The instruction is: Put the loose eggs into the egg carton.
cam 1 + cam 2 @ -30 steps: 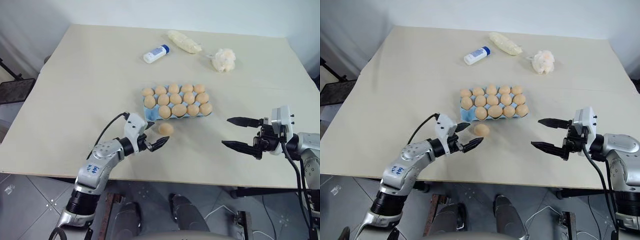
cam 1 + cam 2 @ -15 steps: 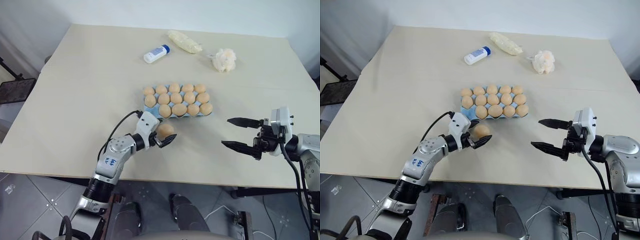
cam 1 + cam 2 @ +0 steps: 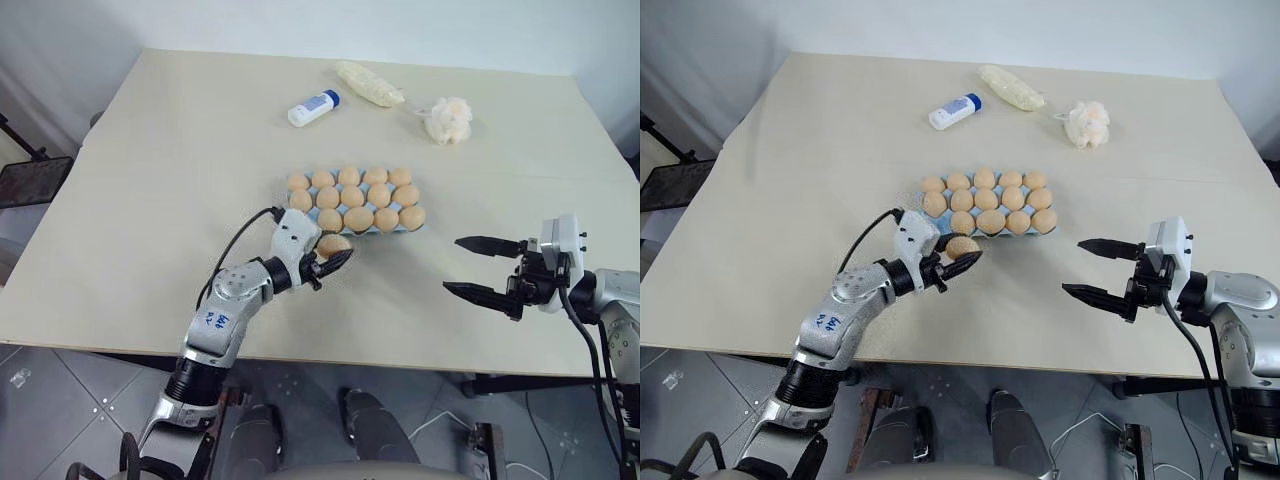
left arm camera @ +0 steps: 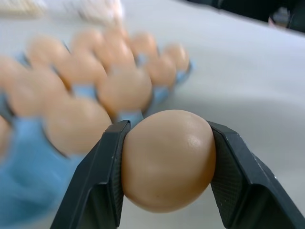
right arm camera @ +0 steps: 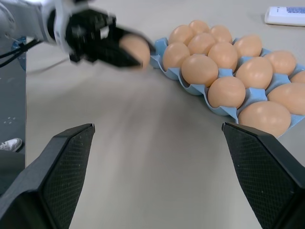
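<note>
The light blue egg carton (image 3: 296, 213) lies mid-table with several tan eggs (image 3: 352, 197) in its cups. One loose egg (image 3: 333, 244) is clamped between the black fingers of my left gripper (image 3: 334, 256), held just above the table at the carton's near left corner. In the left wrist view the egg (image 4: 167, 160) sits squarely in the left gripper (image 4: 167, 127), the carton (image 4: 28, 143) close behind it. My right gripper (image 3: 453, 264) hovers open over the table to the carton's right, holding nothing. In the right wrist view, the right gripper (image 5: 157, 126) faces the carton (image 5: 217, 110).
At the far side of the table lie a white bottle with a blue cap (image 3: 312, 107), a clear bag of pale contents (image 3: 368, 83) and a fluffy cream puff ball (image 3: 447, 118). The table's near edge (image 3: 400, 365) runs just below both grippers.
My left gripper closed on the loose egg and raised it off the table toward the carton's near left corner. The right arm has stayed still.
</note>
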Available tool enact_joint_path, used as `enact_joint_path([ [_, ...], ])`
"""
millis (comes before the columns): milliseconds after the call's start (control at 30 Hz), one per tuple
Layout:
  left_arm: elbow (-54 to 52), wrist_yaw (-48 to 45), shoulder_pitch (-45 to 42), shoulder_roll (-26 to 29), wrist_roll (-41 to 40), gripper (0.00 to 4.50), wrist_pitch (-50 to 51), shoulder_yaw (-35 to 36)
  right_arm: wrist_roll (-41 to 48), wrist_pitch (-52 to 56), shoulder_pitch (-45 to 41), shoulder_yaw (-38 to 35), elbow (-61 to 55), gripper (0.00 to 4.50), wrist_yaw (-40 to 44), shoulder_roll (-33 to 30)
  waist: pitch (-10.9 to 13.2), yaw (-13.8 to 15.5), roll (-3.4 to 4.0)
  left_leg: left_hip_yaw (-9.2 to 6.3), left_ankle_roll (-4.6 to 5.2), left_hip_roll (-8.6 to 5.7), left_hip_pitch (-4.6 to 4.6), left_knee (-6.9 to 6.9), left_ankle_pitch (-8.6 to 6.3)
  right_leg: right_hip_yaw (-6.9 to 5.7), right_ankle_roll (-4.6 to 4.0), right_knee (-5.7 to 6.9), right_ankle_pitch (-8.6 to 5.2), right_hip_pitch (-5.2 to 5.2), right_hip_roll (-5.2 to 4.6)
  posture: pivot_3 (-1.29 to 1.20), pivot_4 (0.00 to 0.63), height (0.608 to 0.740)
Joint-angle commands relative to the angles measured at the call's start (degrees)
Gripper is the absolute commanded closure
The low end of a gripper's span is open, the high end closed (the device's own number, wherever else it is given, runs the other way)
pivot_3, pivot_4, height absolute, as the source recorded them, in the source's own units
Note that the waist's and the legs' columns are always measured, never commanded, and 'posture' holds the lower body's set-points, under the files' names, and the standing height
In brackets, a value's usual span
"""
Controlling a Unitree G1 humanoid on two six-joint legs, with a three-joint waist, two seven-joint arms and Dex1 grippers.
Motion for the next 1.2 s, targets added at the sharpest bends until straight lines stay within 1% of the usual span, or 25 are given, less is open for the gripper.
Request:
enact_joint_path([
  [33,-3.07,3.39,-1.46,-0.86,-0.81,2.49,0.06,3.59,0.42,-0.88,-0.16,-1.91,-0.73,0.00,0.10,-0.79,0.00,-0.01,0.00,0.00,0.01,0.00,0.00,0.02,0.01,0.00,0.00,0.01,0.00,0.00,0.00,0.00,0.150,0.740],
  [267,4.67,8.50,-4.60,-0.44,3.16,2.49,-4.78,6.02,0.19,-1.29,-1.30,-1.20,0.15,0.00,0.27,-0.17,0.00,-0.07,0.00,-0.01,0.03,-0.03,-0.02,0.19,0.02,0.02,0.07,0.06,0.04,0.02,0.03,0.00,0.150,0.740],
  [367,8.73,8.30,-5.22,-0.10,4.22,2.49,-6.38,5.49,-0.01,-1.50,-1.56,-1.07,0.49,0.00,0.44,-0.16,0.00,-0.04,-0.01,0.00,0.03,-0.04,-0.02,0.19,0.01,0.03,0.07,0.05,0.04,0.02,0.03,0.00,0.150,0.740],
  [433,9.96,8.18,-5.64,-0.19,4.32,1.78,-6.34,5.44,0.01,-1.53,-1.58,-1.16,0.49,0.00,0.40,-0.22,0.00,-0.03,0.00,-0.01,0.02,-0.03,-0.04,0.19,0.01,0.02,0.07,0.05,0.04,0.00,0.04,0.00,0.150,0.740],
  [500,10.37,8.08,-5.87,-0.15,4.39,1.21,-6.26,5.37,0.09,-1.60,-1.45,-1.26,0.44,0.00,0.40,-0.30,0.00,-0.03,-0.01,-0.01,0.02,-0.03,-0.05,0.19,0.01,0.01,0.07,0.05,0.04,0.00,0.04,0.00,0.150,0.740],
  [600,10.31,7.96,-5.94,-0.16,4.27,0.23,-5.87,5.47,0.20,-1.65,-1.12,-1.46,0.26,0.00,0.35,-0.43,0.00,0.02,0.00,-0.01,0.02,-0.02,-0.06,0.19,0.01,0.02,0.07,0.05,0.04,0.00,0.03,0.00,0.150,0.740],
  [633,10.03,7.67,-5.85,-0.09,4.17,0.04,-5.78,5.39,0.22,-1.64,-1.03,-1.51,0.22,0.00,0.31,-0.46,0.00,0.03,0.00,-0.01,0.02,-0.02,-0.06,0.19,0.01,0.02,0.07,0.05,0.04,0.00,0.03,0.00,0.150,0.740],
  [800,7.56,5.99,-4.94,0.48,3.17,0.04,-4.62,5.40,0.29,-1.59,-0.96,-1.54,0.20,0.00,0.26,-0.46,0.00,-0.07,0.00,-0.01,0.02,-0.02,-0.05,0.18,0.01,0.02,0.07,0.06,0.04,0.00,0.04,0.00,0.150,0.740],
  [867,4.24,3.68,-3.56,1.37,0.77,0.04,-2.26,5.92,0.37,-1.57,-1.13,-1.49,0.13,0.00,0.21,-0.37,0.00,-0.09,0.00,-0.01,0.02,-0.01,-0.05,0.18,0.01,0.01,0.07,0.06,0.04,0.00,0.04,0.00,0.150,0.740],
  [933,-0.84,0.43,-0.90,3.81,-2.64,0.04,1.80,6.83,0.48,-1.53,-1.60,-1.33,0.01,0.00,0.15,-0.24,0.00,-0.35,0.00,0.01,0.01,0.01,-0.05,0.14,0.00,0.03,0.07,0.05,0.04,-0.01,0.04,0.00,0.150,0.740],
  [1033,-5.79,-5.60,2.93,8.42,-10.32,0.04,7.53,10.41,0.53,-1.53,-2.82,-0.88,0.10,0.00,0.09,-0.05,0.01,-0.41,0.01,0.02,-0.01,0.10,-0.01,0.09,-0.01,0.01,0.04,0.09,0.02,-0.02,0.09,0.00,0.150,0.740],
  [1133,-6.91,-12.23,6.04,14.24,-14.75,0.04,9.23,12.73,0.13,-1.84,-4.64,0.03,1.00,0.00,0.48,0.27,0.01,-0.39,0.02,0.01,-0.04,0.20,0.06,0.10,0.01,-0.01,-0.01,0.17,0.00,-0.01,0.17,0.00,0.150,0.740],
  [1200,-5.76,-16.89,7.18,18.08,-16.18,0.04,8.69,13.38,-0.31,-2.25,-6.24,0.96,1.96,0.00,0.99,0.63,0.02,-0.43,0.03,0.00,-0.07,0.20,0.07,0.11,0.03,-0.03,-0.08,0.18,-0.04,-0.01,0.17,0.00,0.150,0.740],
])
